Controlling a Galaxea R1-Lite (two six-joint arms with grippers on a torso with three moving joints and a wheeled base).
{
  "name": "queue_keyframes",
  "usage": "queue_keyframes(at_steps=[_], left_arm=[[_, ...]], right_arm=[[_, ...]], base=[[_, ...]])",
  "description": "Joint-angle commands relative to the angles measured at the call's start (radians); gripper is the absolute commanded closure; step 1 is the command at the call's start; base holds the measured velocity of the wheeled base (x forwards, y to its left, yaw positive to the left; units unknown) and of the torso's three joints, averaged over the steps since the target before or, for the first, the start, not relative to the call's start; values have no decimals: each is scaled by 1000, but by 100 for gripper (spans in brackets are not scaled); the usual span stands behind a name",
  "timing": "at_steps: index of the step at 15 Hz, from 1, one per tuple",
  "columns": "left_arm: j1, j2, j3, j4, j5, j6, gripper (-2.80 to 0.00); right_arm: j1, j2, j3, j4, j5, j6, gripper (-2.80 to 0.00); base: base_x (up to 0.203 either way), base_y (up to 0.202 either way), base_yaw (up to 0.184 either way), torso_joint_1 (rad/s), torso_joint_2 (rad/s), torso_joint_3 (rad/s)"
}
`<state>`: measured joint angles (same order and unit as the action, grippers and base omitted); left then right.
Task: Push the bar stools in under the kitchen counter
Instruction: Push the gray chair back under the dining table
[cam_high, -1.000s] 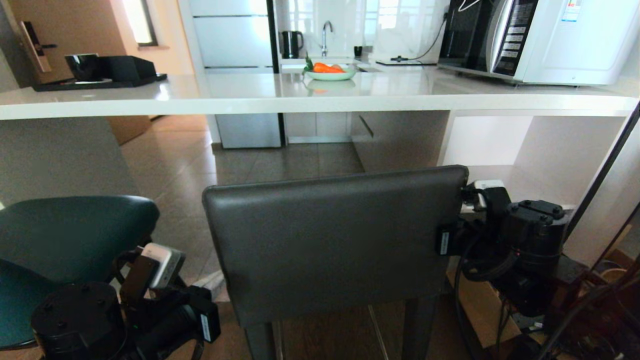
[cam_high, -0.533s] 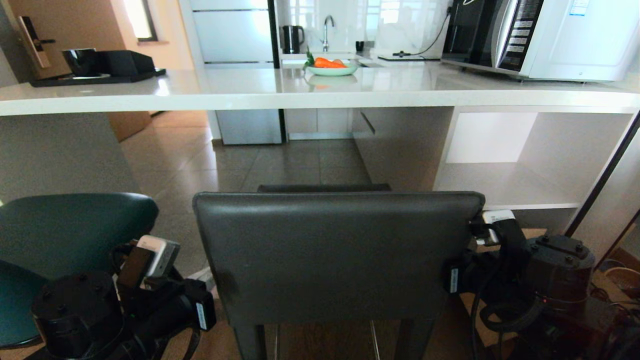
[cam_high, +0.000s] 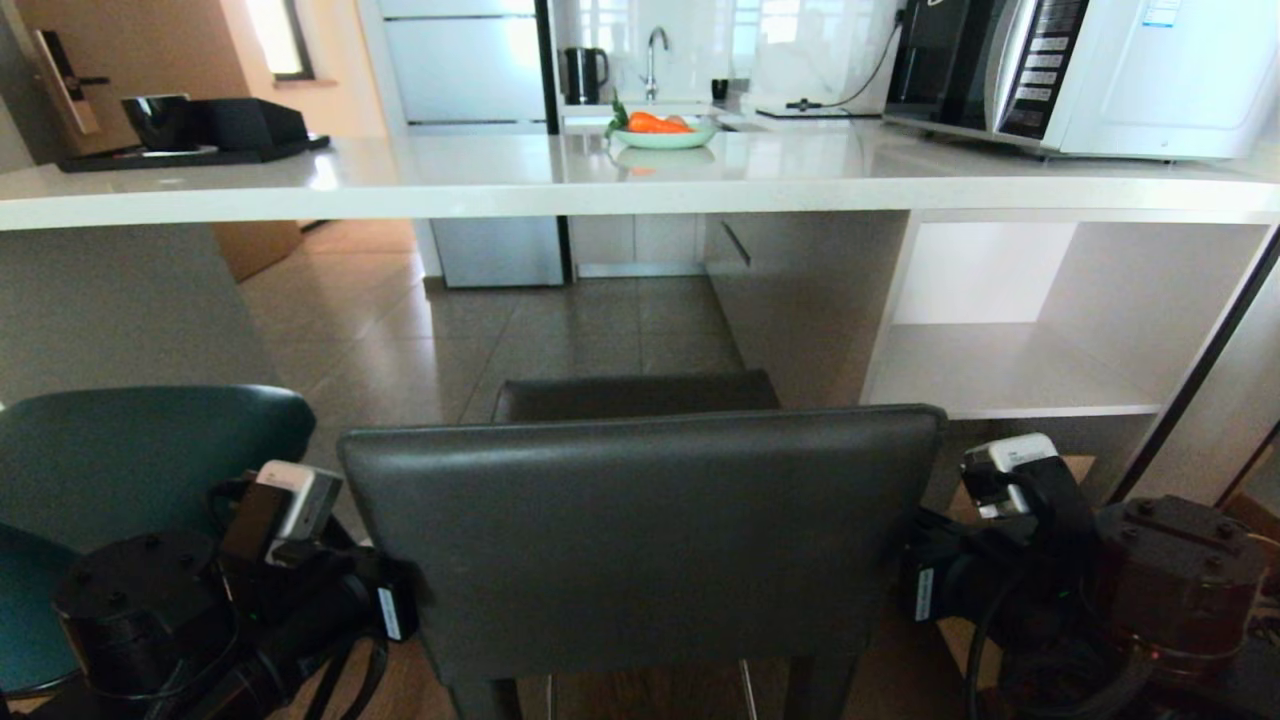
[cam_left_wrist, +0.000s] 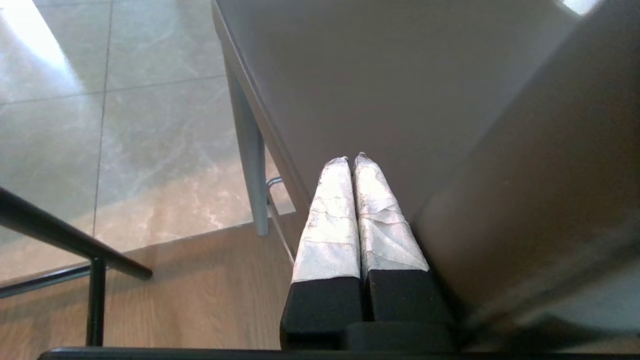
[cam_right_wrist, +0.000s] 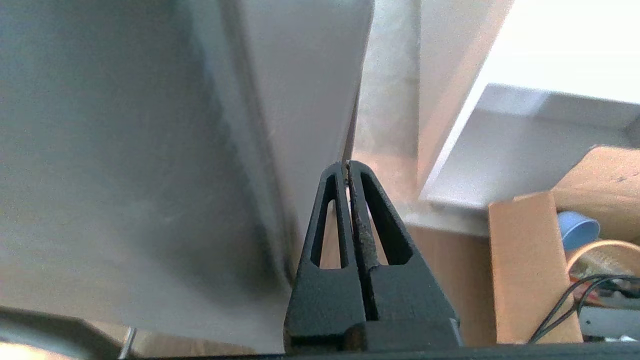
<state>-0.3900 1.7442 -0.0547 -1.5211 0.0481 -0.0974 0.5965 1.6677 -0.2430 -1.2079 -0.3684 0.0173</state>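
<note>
The dark grey bar stool (cam_high: 640, 530) stands in front of me, its rectangular back toward me and its seat showing beyond it, short of the kitchen counter (cam_high: 640, 190). The teal bar stool (cam_high: 130, 460) is at the left, beside the counter's grey side panel. My left gripper (cam_left_wrist: 350, 159) is shut, its white-wrapped fingers lying along the grey stool (cam_left_wrist: 400, 90) at the left side of its back. My right gripper (cam_right_wrist: 348, 164) is shut with nothing in it, close by the right edge of that stool's back (cam_right_wrist: 125, 150). The stool's back hides both sets of fingers in the head view.
White open shelves (cam_high: 1000, 370) fill the counter's right end, with a cardboard box (cam_right_wrist: 525, 260) holding a blue cup (cam_right_wrist: 577, 230) on the floor beside them. A microwave (cam_high: 1100, 70), a plate of carrots (cam_high: 662, 135) and a black tray (cam_high: 190, 150) sit on the counter.
The grey stool's back has come lower and further left in the head view and squared up, and its seat now shows beyond it. Both arms have moved too. The scene has shifted slightly.
</note>
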Motion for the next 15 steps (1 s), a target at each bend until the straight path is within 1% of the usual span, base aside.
queue_keyframes(at_steps=[1,4,6,7,8,9,10,12,13,14,15], left_arm=[[14,-37,10,-7,6,-2,0],[34,-128,87,-6,-1,-6,0],[31,-198,94,7,-2,-32,0],[30,-256,94,23,-16,-48,0],[33,-311,94,54,-71,-52,0],[43,-352,94,132,-143,-45,0],[64,-384,75,231,-190,-41,0],[127,-465,-6,395,-271,-40,0],[180,-517,-51,541,-368,-39,0],[256,-557,-109,677,-488,-37,0],[337,-582,-168,785,-601,-32,0]], right_arm=[[-28,-52,-4,-5,-8,-1,0],[-113,-134,11,37,16,-2,0],[-124,-216,50,106,44,-2,0],[-127,-272,64,165,74,-2,0],[-142,-329,64,250,114,1,0],[-188,-377,46,346,183,3,0],[-265,-405,16,418,267,4,0],[-457,-432,-69,527,460,6,0],[-554,-437,-121,587,607,8,0],[-616,-433,-171,654,755,11,0],[-643,-412,-200,700,852,13,0]], base=[[0,0,0,0,0,0],[0,0,0,0,0,0],[0,0,0,0,0,0],[0,0,0,0,0,0],[0,0,0,0,0,0],[0,0,0,0,0,0],[0,0,0,0,0,0],[0,0,0,0,0,0],[0,0,0,0,0,0],[0,0,0,0,0,0],[0,0,0,0,0,0]])
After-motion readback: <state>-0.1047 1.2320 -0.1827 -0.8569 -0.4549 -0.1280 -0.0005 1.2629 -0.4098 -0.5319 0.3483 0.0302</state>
